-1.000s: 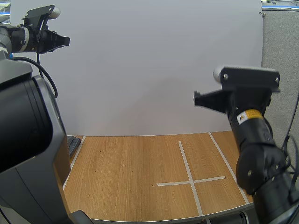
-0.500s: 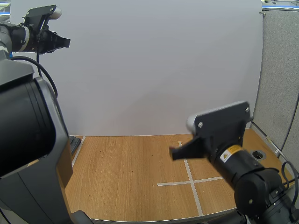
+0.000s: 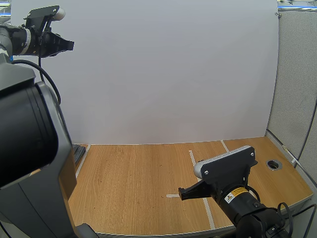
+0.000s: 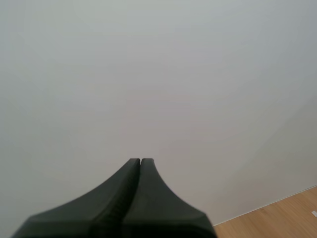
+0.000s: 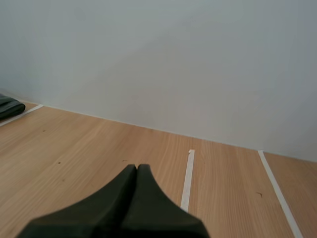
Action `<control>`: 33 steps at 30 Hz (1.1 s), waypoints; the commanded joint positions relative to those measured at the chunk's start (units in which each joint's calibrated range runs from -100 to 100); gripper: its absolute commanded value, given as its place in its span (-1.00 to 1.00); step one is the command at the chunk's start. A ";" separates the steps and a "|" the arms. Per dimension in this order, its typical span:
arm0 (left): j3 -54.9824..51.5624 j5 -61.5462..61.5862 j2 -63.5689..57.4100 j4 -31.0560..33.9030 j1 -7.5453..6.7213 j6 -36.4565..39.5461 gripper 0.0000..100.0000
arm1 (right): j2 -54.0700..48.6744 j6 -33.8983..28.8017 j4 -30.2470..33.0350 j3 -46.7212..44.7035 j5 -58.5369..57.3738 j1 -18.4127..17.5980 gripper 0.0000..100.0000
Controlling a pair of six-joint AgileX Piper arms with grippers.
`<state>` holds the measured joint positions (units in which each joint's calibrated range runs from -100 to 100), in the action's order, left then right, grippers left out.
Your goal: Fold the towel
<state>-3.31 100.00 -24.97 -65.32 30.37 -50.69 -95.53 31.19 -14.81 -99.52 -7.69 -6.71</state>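
Observation:
My left gripper (image 3: 71, 45) is raised high at the far left, pointing at the white back wall; in the left wrist view its fingers (image 4: 140, 163) lie together as one dark wedge, holding nothing. My right gripper (image 3: 182, 193) hangs low over the wooden table (image 3: 129, 183), close to the white tape cross (image 3: 202, 192). The right wrist view has its fingers (image 5: 136, 171) pressed together above the wood beside a tape line (image 5: 187, 178). A towel lies on the table.
The dark flat towel (image 3: 78, 153) lies at the table's far left edge, also seen as a dark object (image 5: 9, 107) by the wall. A round grommet hole (image 3: 273, 163) sits at the right. A white wall (image 3: 163, 74) closes the back.
My right arm has swung down from high at the right to low over the table near the tape cross. The left arm has stayed in place.

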 commanded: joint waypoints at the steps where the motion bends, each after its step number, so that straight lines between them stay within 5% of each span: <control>1: -0.23 0.00 -0.50 -1.11 -0.21 0.66 -1.00 | -0.29 1.40 2.06 -0.48 -10.30 0.00 -1.00; 3: -0.23 0.00 -0.50 -1.74 -0.21 0.66 -1.00 | -0.29 3.44 6.16 -0.48 -15.32 0.07 -1.00; 17: -0.23 0.00 -0.50 -3.70 -0.43 0.66 -1.00 | -0.29 3.44 4.36 -0.48 -17.30 0.07 -1.00; 21: -0.61 -1.12 -1.66 1.01 -4.40 1.39 -1.00 | -0.29 3.44 4.36 -0.48 -17.30 0.07 -1.00; 29: -13.71 -32.37 -6.88 6.24 -16.74 2.67 -1.00 | -0.29 3.44 4.36 -0.48 -17.30 0.07 -1.00; 33: -22.15 -49.93 -10.73 7.47 -21.10 2.67 -1.00 | -0.29 3.44 4.36 -0.48 -17.30 0.07 -1.00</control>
<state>-18.02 67.55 -32.10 -59.08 13.17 -48.64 -95.53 34.03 -10.65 -99.96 -25.24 -6.71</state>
